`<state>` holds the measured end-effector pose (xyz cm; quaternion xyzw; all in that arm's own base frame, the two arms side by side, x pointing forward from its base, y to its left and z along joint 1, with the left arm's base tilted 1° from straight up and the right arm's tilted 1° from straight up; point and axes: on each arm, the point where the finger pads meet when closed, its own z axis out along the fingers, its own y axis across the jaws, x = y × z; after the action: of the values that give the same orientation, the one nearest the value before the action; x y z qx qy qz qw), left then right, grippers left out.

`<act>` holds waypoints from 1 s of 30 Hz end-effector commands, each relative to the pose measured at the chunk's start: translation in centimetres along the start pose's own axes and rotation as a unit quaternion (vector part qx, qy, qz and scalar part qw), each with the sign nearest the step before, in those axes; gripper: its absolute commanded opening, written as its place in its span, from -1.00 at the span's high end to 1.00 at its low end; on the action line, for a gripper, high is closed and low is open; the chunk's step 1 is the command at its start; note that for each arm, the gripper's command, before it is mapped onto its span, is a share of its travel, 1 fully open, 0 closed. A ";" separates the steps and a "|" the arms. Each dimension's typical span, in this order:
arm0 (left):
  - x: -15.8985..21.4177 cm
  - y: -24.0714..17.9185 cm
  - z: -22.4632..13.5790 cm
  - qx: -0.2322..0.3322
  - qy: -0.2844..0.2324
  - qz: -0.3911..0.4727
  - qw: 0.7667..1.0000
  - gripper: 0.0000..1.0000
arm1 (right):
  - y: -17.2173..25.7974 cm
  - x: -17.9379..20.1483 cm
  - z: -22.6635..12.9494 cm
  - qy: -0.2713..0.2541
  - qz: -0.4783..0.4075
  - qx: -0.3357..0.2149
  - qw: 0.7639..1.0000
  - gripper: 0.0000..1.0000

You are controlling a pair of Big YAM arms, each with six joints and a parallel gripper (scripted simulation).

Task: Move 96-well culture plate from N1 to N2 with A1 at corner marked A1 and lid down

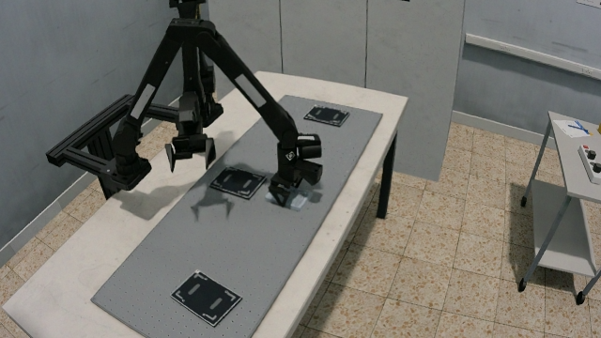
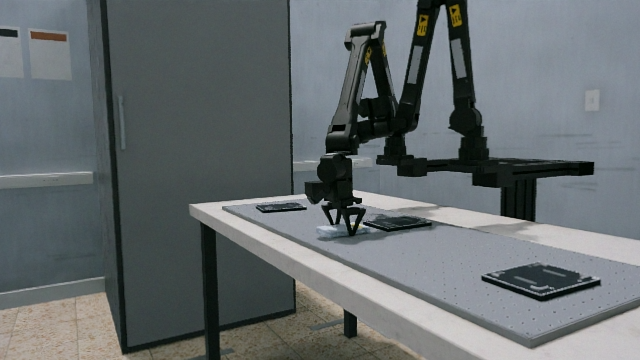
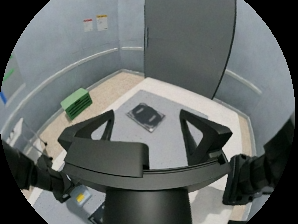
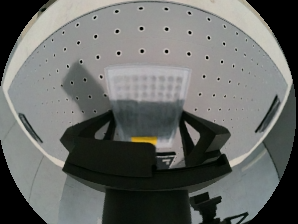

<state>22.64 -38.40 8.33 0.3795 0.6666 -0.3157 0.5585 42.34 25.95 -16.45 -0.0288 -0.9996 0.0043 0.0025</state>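
- Left pincer (image 1: 190,164) (image 3: 146,114), wide open, empty.
- Culture plate (image 1: 298,201) (image 2: 327,231) (image 3: 82,192) (image 4: 148,90), apparently on the worktop (image 1: 221,244) (image 2: 450,265) (image 4: 153,40) beside the middle nest (image 1: 238,182) (image 2: 397,223) (image 3: 97,215) (image 4: 166,160); dragging fingers could skew it.
- Right pincer (image 1: 284,202) (image 2: 344,228) (image 3: 67,195) (image 4: 148,116), wide open around it, apparently without grip.
- N2 (image 1: 326,115) (image 2: 540,281) (image 4: 30,128): misturned A1 risks mis-seating.

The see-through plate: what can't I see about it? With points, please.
- Part of the plate (image 1: 300,201) (image 2: 327,231) (image 3: 81,198) (image 4: 147,85): top view, behind the right claw (image 1: 281,198) (image 2: 345,231) (image 3: 66,199) (image 4: 147,114).
- Its near end: right wrist view, behind the claw.
- Any letters on it: too small or blurry, every view.
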 end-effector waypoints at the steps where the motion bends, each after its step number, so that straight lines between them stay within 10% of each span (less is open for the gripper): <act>1: -0.6 0.1 0.4 -0.001 -0.009 0.006 1.000 -1.00 | 1.2 -1.0 -0.8 -0.017 0.002 -0.010 1.000 -1.00; 30: -0.6 0.1 0.4 -0.001 -0.009 0.006 1.000 -1.00 | 2.5 -1.8 -10.6 -0.037 -0.009 -0.017 0.999 -1.00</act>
<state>22.64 -38.40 8.33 0.3795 0.6666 -0.3157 0.5585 41.55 25.81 -9.26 -0.0321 -0.9994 0.0096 0.0023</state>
